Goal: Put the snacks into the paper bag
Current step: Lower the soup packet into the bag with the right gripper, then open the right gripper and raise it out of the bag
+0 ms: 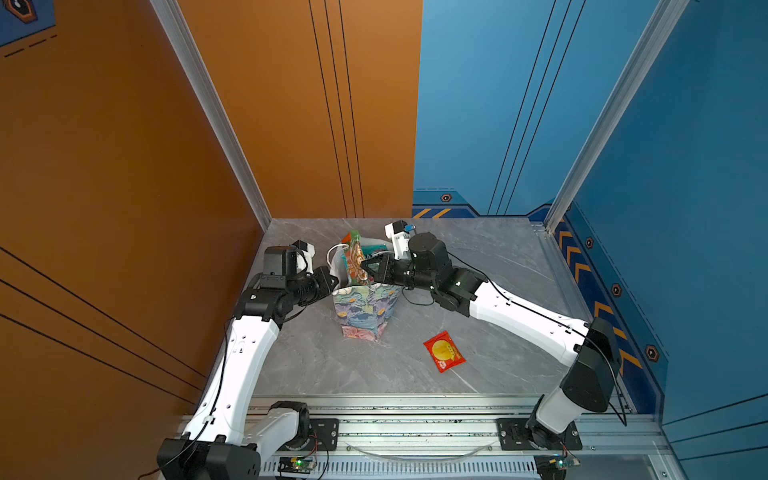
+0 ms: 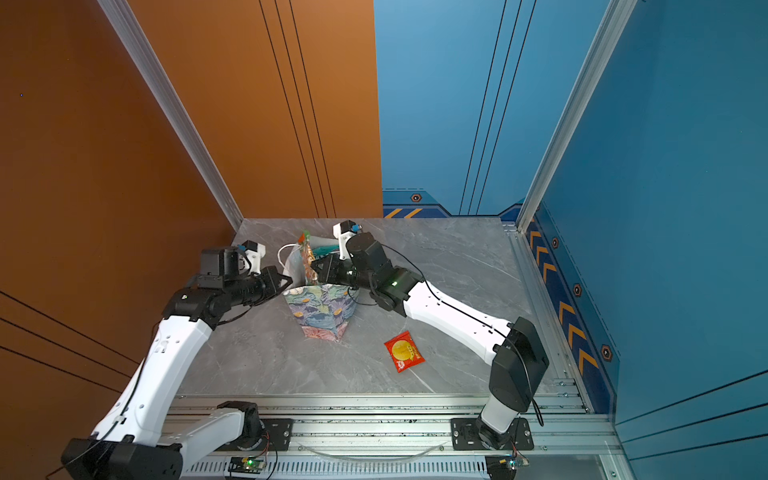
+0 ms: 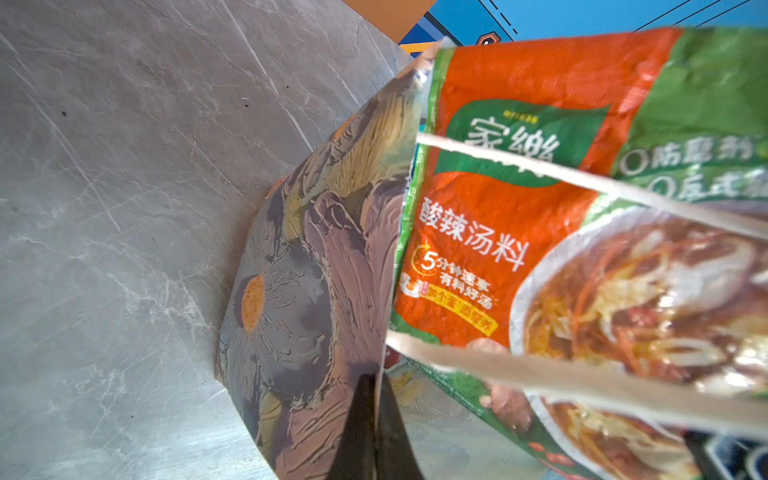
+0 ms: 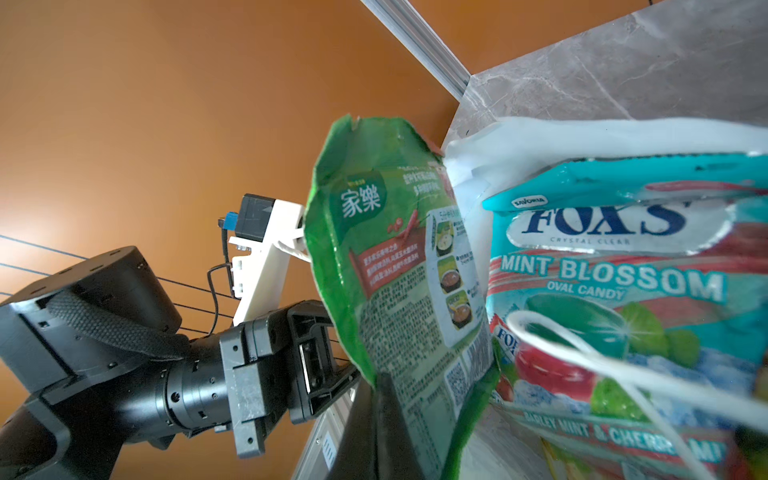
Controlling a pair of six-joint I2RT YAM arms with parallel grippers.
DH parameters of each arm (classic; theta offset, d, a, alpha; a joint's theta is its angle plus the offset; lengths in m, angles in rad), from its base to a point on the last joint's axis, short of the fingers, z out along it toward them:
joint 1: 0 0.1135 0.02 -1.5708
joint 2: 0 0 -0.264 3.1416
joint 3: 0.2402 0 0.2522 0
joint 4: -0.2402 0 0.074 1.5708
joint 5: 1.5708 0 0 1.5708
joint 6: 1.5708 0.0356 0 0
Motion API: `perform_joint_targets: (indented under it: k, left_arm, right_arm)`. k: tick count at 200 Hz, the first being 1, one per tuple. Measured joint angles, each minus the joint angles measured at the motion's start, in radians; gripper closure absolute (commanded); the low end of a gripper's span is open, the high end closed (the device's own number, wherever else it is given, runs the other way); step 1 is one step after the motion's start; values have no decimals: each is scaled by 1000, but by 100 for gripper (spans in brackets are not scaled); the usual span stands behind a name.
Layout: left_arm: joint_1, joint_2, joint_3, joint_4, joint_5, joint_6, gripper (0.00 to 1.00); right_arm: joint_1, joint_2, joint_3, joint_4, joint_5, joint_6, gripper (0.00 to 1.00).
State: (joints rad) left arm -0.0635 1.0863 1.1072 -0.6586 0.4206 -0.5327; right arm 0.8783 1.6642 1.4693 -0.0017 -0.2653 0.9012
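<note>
The floral paper bag (image 1: 365,307) (image 2: 320,307) stands upright mid-table. My left gripper (image 1: 334,284) (image 3: 376,382) is shut on the bag's left rim (image 3: 299,270), one finger outside the wall and one inside. My right gripper (image 1: 365,264) (image 4: 384,382) is shut on the edge of a green-orange sachet (image 1: 355,257) (image 4: 395,249) (image 3: 519,208), which stands tall in the bag's mouth. A teal FOX'S packet (image 4: 602,266) (image 1: 374,251) sits inside against the far wall. In both top views a red sachet (image 1: 444,351) (image 2: 404,351) lies flat on the table to the right of the bag.
The grey marble table (image 1: 498,266) is closed in by an orange wall on the left and a blue wall on the right. An aluminium rail (image 1: 415,419) runs along the front edge. White cord handles (image 3: 540,166) hang across the bag's mouth.
</note>
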Motion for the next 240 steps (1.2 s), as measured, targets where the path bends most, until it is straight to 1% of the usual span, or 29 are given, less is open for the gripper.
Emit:
perform_joint_targets:
  k: [23, 62, 69, 78, 85, 90, 103, 118, 156, 168, 207, 240]
  left_arm:
    - [0, 0, 0, -3, 0, 0, 100]
    - [0, 0, 0, -3, 0, 0, 100]
    - [0, 0, 0, -3, 0, 0, 100]
    - [0, 0, 0, -3, 0, 0, 100]
    - [0, 0, 0, -3, 0, 0, 100]
    - [0, 0, 0, -3, 0, 0, 100]
    - [0, 0, 0, -3, 0, 0, 100]
    - [0, 0, 0, -3, 0, 0, 100]
    - [0, 0, 0, -3, 0, 0, 100]
    - [0, 0, 0, -3, 0, 0, 100]
    - [0, 0, 0, -3, 0, 0, 100]
    - [0, 0, 0, -3, 0, 0, 100]
  right_arm:
    - [-16, 0, -42, 24, 4, 42, 100]
    - [-53, 1, -61, 24, 34, 63, 100]
    - [-60, 1, -65, 24, 35, 66, 95]
    - [-68, 1, -68, 23, 38, 65, 87]
    - [-74, 1, -68, 19, 41, 66, 78]
    - [-78, 1, -68, 16, 44, 60, 74]
    - [-86, 1, -68, 10, 58, 55, 68]
    - [-92, 1, -68, -2, 72, 38, 65]
    - [-86, -26, -63, -66, 143, -38, 64]
    - [-78, -36, -38, -101, 166, -75, 64]
    - [-12, -24, 138, -222, 214, -210, 66]
    - [43, 57, 312, -324, 218, -306, 67]
